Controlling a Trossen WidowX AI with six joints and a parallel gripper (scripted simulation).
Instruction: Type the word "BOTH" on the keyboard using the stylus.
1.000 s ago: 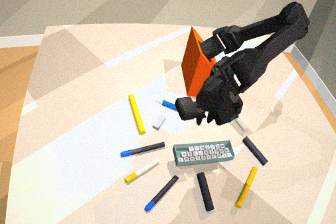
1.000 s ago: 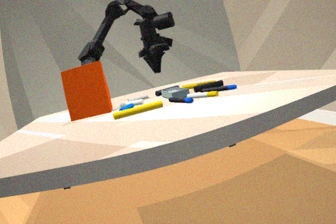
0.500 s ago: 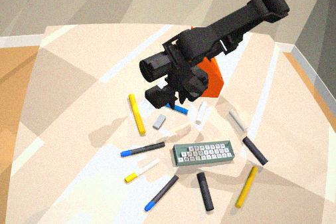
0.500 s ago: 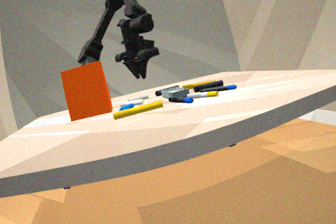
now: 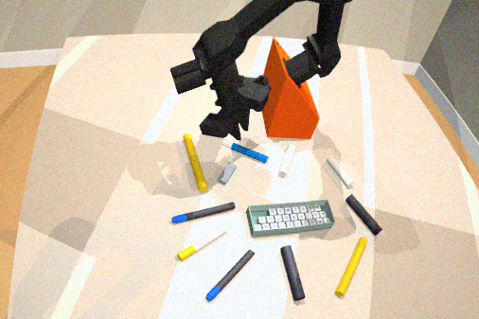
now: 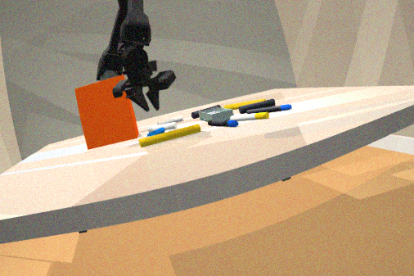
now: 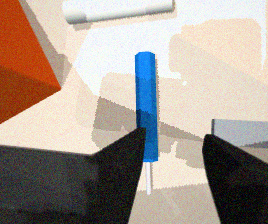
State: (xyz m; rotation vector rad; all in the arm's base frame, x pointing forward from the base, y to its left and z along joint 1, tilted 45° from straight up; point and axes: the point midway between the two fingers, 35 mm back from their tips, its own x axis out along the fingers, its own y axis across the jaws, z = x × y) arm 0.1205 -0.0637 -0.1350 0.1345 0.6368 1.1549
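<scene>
The stylus (image 5: pixel 249 152) (image 6: pixel 156 131) (image 7: pixel 146 107) is a short blue rod with a thin white tip. It lies flat on the table between the orange wedge and the keyboard. My gripper (image 5: pixel 239 132) (image 6: pixel 149 106) (image 7: pixel 174 138) hangs just above the stylus's tip end. It is partly open and holds nothing. In the wrist view the stylus lies under the left finger, not centred in the gap. The small green keyboard (image 5: pixel 290 232) (image 6: pixel 215 115) with white keys sits nearer the table's front, well clear of the gripper.
A tall orange wedge (image 5: pixel 289 97) (image 6: pixel 105 112) (image 7: pixel 15 75) stands right beside the gripper. Close by lie a yellow rod (image 5: pixel 195 162) (image 6: pixel 169 135), a grey block (image 5: pixel 227 173) (image 7: pixel 245 132) and a white rod (image 5: pixel 286 160) (image 7: pixel 117 10). Several markers and dark rods lie around the keyboard.
</scene>
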